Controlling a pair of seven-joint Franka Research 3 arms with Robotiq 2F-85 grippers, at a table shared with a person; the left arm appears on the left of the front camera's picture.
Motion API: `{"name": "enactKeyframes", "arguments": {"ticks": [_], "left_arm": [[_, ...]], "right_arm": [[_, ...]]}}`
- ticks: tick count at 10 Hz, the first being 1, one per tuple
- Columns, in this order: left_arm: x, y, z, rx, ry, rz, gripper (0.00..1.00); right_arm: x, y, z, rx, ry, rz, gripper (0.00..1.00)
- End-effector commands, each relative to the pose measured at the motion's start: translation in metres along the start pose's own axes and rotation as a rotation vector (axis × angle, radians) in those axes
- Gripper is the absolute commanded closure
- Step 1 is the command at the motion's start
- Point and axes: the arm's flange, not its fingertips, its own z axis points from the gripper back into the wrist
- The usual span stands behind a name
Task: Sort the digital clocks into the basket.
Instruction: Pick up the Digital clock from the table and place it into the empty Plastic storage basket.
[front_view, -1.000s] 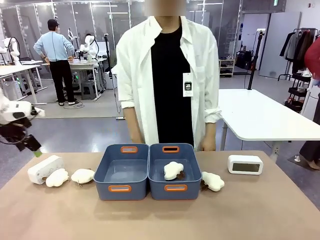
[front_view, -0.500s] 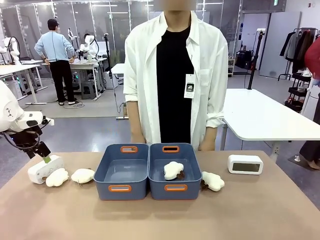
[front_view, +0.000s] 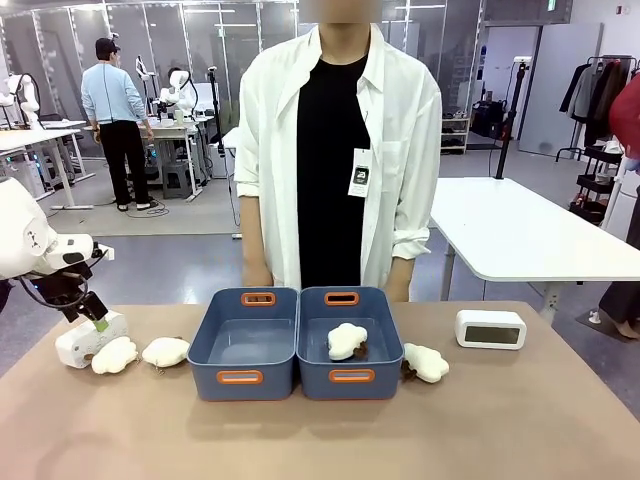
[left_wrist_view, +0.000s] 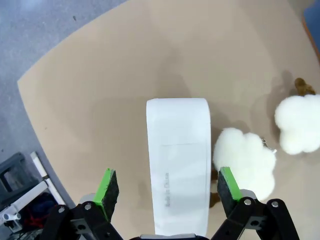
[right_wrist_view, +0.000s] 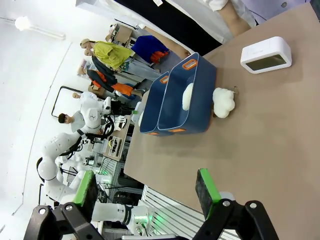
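Note:
One white digital clock (front_view: 86, 340) lies at the table's left end. My left gripper (front_view: 96, 321) hovers right over it, open. In the left wrist view the clock (left_wrist_view: 178, 165) lies lengthwise between the green pads (left_wrist_view: 107, 186), with a gap on each side. The other digital clock (front_view: 490, 329) stands at the right, screen toward me. Two blue-grey baskets adjoin mid-table: the left one (front_view: 206, 372) is empty, the right one (front_view: 386, 375) holds a cloud plush (front_view: 345, 340). My right gripper (right_wrist_view: 146, 190) is open, high off the table, with that clock (right_wrist_view: 265, 54) far off.
Two white cloud plushes (front_view: 113, 355) (front_view: 165, 351) lie just right of the left clock, the nearer one (left_wrist_view: 243, 161) close to my left gripper's finger. Another plush (front_view: 426, 362) lies right of the baskets. A person (front_view: 335, 150) stands at the far edge, hands down.
My left gripper has come down and to the right, from off the table's left edge to just above the left clock. The person has shifted a little.

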Motion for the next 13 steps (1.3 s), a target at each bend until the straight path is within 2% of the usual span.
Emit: {"name": "enactKeyframes", "arguments": {"ticks": [1,6,7,8,9,12,13], "left_arm": [[0.001,0.01,-0.015,-0.013,-0.01,-0.005,0.0],[-0.01,0.006,-0.031,-0.013,0.073,0.017,0.0],[-0.011,0.004,-0.031,-0.017,0.072,0.018,0.39],[-0.011,0.002,-0.03,-0.011,0.063,0.016,0.6],[-0.011,0.002,-0.028,-0.007,0.061,0.02,0.99],[-0.012,0.004,-0.028,0.009,0.028,0.043,1.0],[-0.013,0.004,-0.027,0.015,0.023,0.051,0.96]], "right_arm": [[0.001,0.001,0.001,0.011,-0.004,0.015,0.0],[0.001,0.001,0.001,0.011,-0.004,0.015,0.0],[0.001,0.001,0.001,0.011,-0.004,0.015,0.0],[0.001,0.001,0.001,0.011,-0.004,0.015,0.0],[0.001,0.001,0.001,0.011,-0.004,0.015,0.0],[0.001,0.001,0.001,0.011,-0.004,0.015,0.0],[0.001,0.001,0.001,0.011,-0.004,0.015,0.0]]}}
